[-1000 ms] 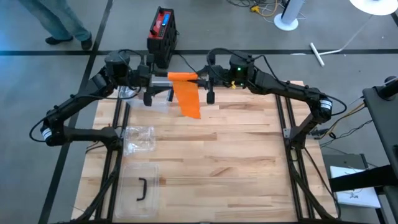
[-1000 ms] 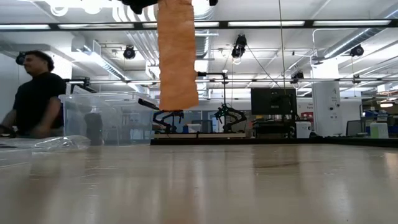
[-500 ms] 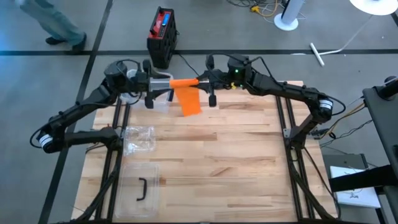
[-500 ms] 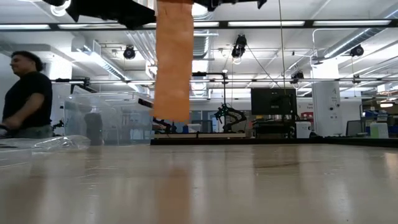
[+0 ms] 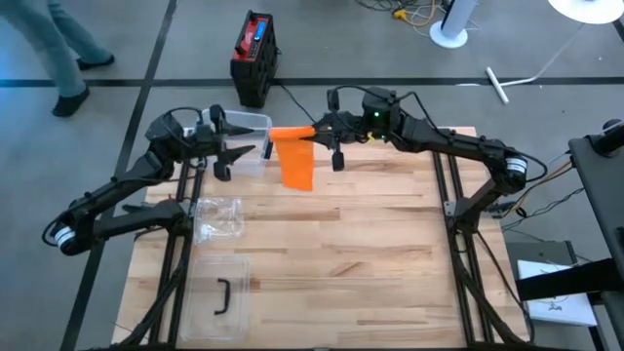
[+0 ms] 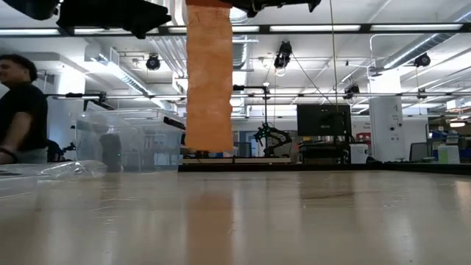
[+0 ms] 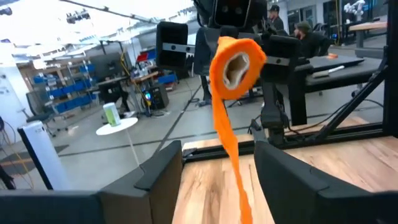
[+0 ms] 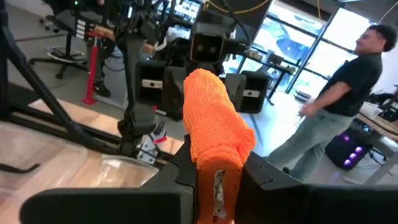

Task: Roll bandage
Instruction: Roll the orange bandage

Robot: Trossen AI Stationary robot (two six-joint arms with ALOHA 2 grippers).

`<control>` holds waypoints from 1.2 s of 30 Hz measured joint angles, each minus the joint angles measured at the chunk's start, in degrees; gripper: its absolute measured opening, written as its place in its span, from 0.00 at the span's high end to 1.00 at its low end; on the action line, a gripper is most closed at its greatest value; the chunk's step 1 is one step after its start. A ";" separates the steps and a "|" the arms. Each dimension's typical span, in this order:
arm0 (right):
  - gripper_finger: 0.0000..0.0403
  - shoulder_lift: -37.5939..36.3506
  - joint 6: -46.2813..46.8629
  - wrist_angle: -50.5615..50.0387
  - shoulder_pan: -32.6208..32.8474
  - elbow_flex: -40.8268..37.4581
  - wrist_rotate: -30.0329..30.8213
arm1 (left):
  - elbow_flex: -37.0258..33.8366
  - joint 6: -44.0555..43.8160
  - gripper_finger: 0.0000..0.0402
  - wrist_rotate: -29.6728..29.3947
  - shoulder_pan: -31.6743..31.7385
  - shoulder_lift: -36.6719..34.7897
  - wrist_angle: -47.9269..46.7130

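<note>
The right gripper [image 5: 314, 133] is up over the far end of the table [image 5: 370, 253], with its fingers [image 8: 261, 177] pinched on the rolled part of the orange bandage [image 5: 295, 156]. From its wrist camera the roll sits squeezed between the two dark fingers, end on.

The loose tail of the bandage hangs straight down from that roll. In the low view it drops like a flat orange strip [image 6: 209, 77] and its bottom edge stops short of the tabletop, so it's dangling free.

The left gripper [image 5: 230, 148] is just to the side of the roll, facing it, not touching. Its fingers [image 7: 158, 174] stand apart with nothing between them, and through the gap you look right at the hollow end of the roll [image 7: 236, 62].

Further out on the left side there's a clear plastic tub [image 5: 252, 127] by the far edge, a crumpled clear bag [image 5: 218, 218] nearer the middle, and a clear lid with a black handle [image 5: 222, 296] toward the near edge. A red and black box [image 5: 255, 44] sits on the floor beyond the table. A person [image 6: 18, 110] in a dark shirt stands off in the room behind.
</note>
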 joint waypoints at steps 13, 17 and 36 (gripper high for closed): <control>0.90 -4.54 -1.39 -2.11 3.62 -1.26 -0.02 | -0.97 -2.42 0.59 0.11 0.00 -2.67 0.01; 0.90 -4.54 -1.45 -2.13 4.72 -1.68 0.06 | -2.74 -2.72 0.60 0.28 0.00 -1.81 3.45; 0.90 -0.15 5.55 5.06 5.57 -1.83 3.22 | -6.95 -9.05 0.42 5.94 0.00 1.15 15.50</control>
